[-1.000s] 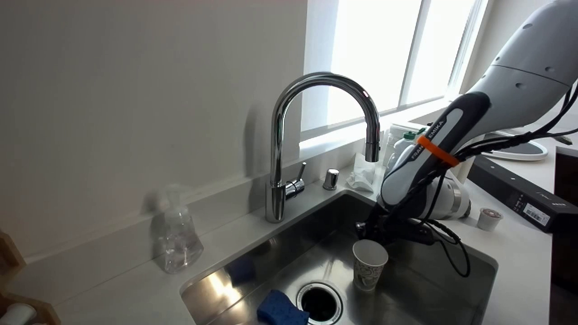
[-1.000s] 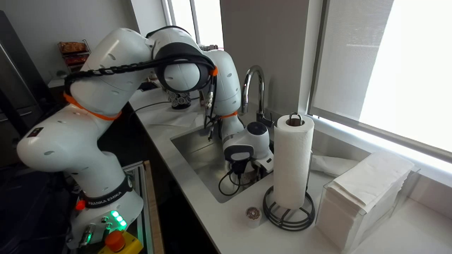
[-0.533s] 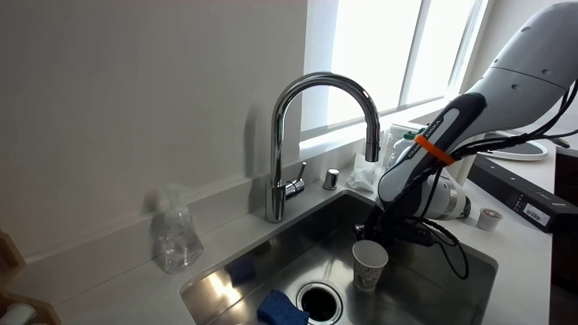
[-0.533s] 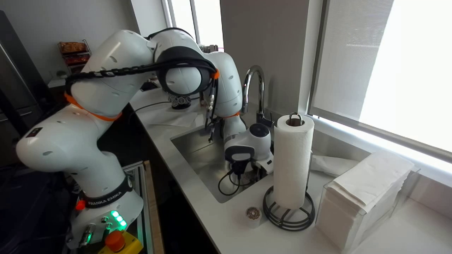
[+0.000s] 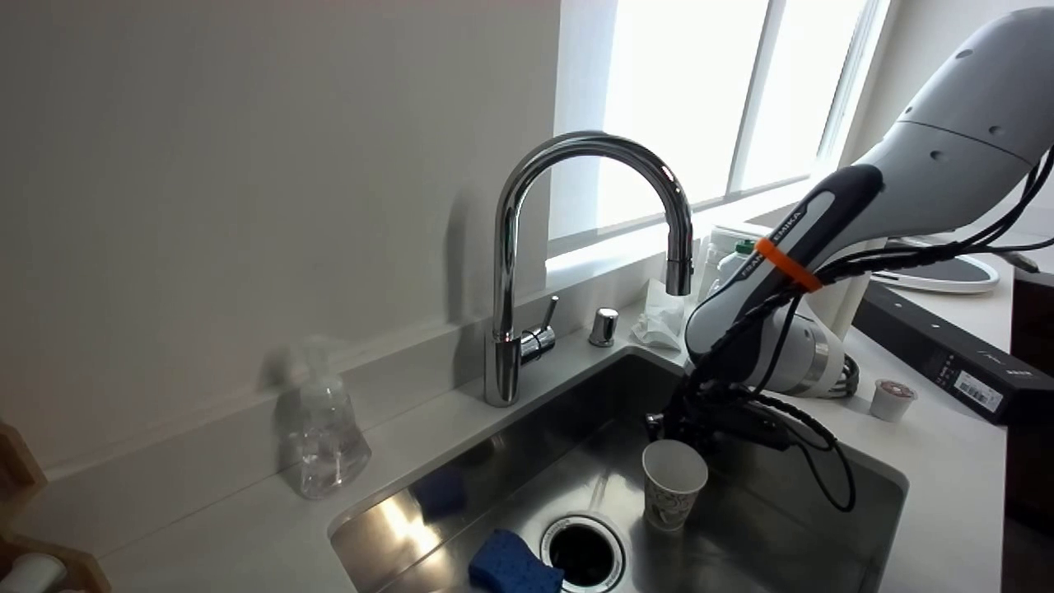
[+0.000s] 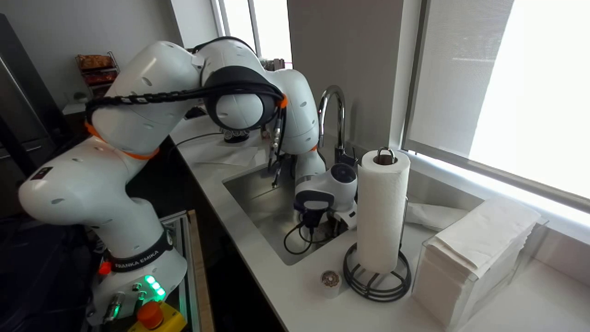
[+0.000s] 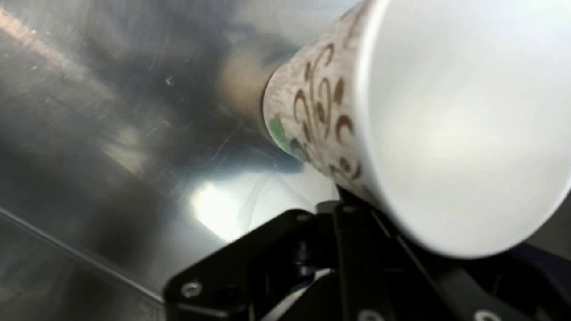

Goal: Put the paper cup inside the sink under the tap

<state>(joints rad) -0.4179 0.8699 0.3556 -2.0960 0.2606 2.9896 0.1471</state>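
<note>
The paper cup (image 5: 671, 486) is white inside with a brown printed pattern outside. It stands on the floor of the stainless-steel sink (image 5: 799, 535), tilted slightly. In that exterior view it appears below the spout of the chrome tap (image 5: 502, 305), right of the drain. The tap also shows in an exterior view (image 6: 341, 115). My black gripper (image 5: 687, 424) is low in the sink just behind the cup. In the wrist view the cup (image 7: 312, 102) is large at upper right, mouth towards the camera, and lies against my gripper (image 7: 345, 200). It hides part of the fingers.
A blue sponge (image 5: 515, 564) lies beside the dark drain (image 5: 583, 552). A clear soap bottle (image 5: 329, 436) stands on the counter. A paper-towel roll (image 6: 382, 212), a coffee pod (image 6: 331, 283) and a napkin stack (image 6: 484, 244) are near the sink. A black box (image 5: 947, 354) lies on the counter.
The arm and hand have shifted slightly towards the tap and wall side. The cup stays in almost the same spot, its rim a touch lower in view.
</note>
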